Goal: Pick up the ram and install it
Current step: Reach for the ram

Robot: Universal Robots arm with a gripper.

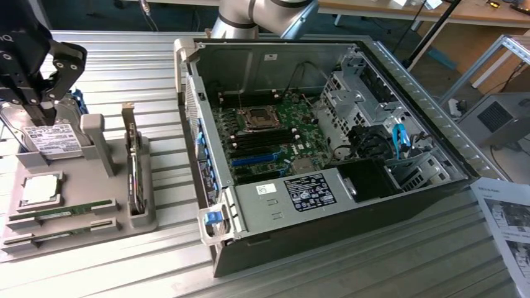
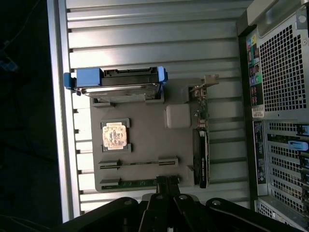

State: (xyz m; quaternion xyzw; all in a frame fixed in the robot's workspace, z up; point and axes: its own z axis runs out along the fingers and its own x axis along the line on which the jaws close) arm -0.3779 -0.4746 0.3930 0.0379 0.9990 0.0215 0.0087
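Observation:
Two long green ram sticks stand on edge in the slots of a grey holder [image 1: 108, 214]. One stick [image 1: 62, 211] [image 2: 137, 163] is beside the silver processor chip [image 1: 40, 189]. The other stick [image 1: 54, 234] [image 2: 137, 183] is in the outermost slot. I cannot tell which of the two is the task's ram. My gripper [image 1: 40, 110] [image 2: 164, 186] hangs above the holder, shut and holding nothing. In the wrist view its fingertips line up with the end of the outermost stick.
The holder also carries a hard drive in a blue frame [image 1: 51, 138] [image 2: 116, 84] and an expansion card on edge [image 1: 134, 171] [image 2: 202, 157]. At the exterior view's right lies the open computer case [image 1: 273, 236], with its motherboard [image 1: 273, 133] exposed. Printed sheets [image 1: 507, 217] lie far right.

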